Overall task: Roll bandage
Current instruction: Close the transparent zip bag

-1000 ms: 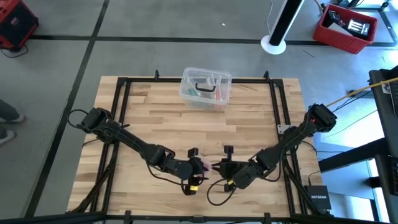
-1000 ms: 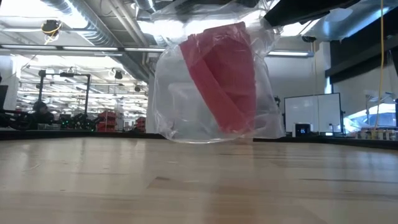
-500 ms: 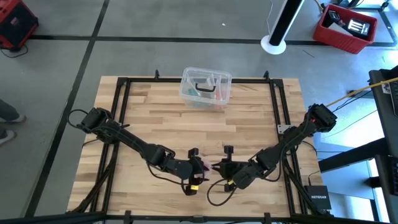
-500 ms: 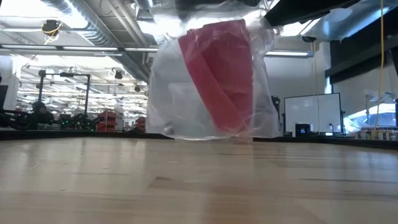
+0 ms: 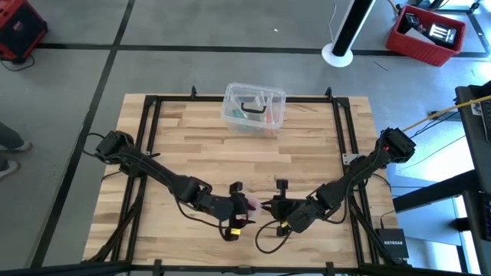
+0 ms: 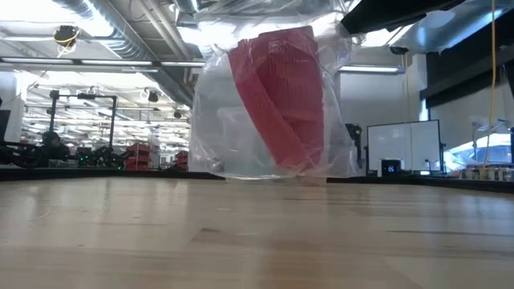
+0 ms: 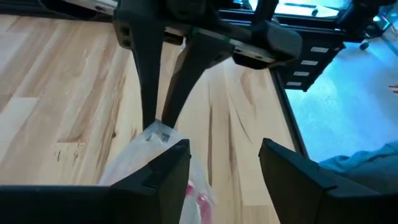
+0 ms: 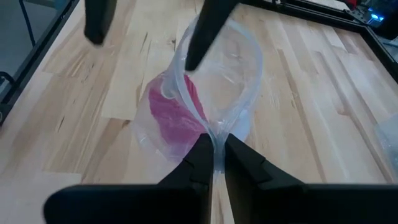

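The bandage is a pinkish-red folded strip inside a clear plastic wrapper that hangs over the table's near middle. In the right wrist view the bandage lies low in the wrapper. My right gripper is shut on the wrapper's rim. My left gripper stands open right beside it, facing my right gripper, one finger at the wrapper's mouth and the other off to the side. From above, both grippers meet over the bundle. My right gripper pinches the wrapper's rim between its two fingers, where the plastic is gathered into a thin edge. The fingers slant down from the table's right. The wrapper hangs open below them with the bandage in it, clear of the table in the low view. My left gripper: whether its finger touches the plastic, I cannot tell.
A clear plastic box with dark items inside stands at the table's far middle. A black frame rail runs along the table's sides. Bare wood lies between the box and the grippers.
The wrapper has changed shape below my right gripper: its lower part now hangs wider and straighter, and the bandage inside stands a little more upright.
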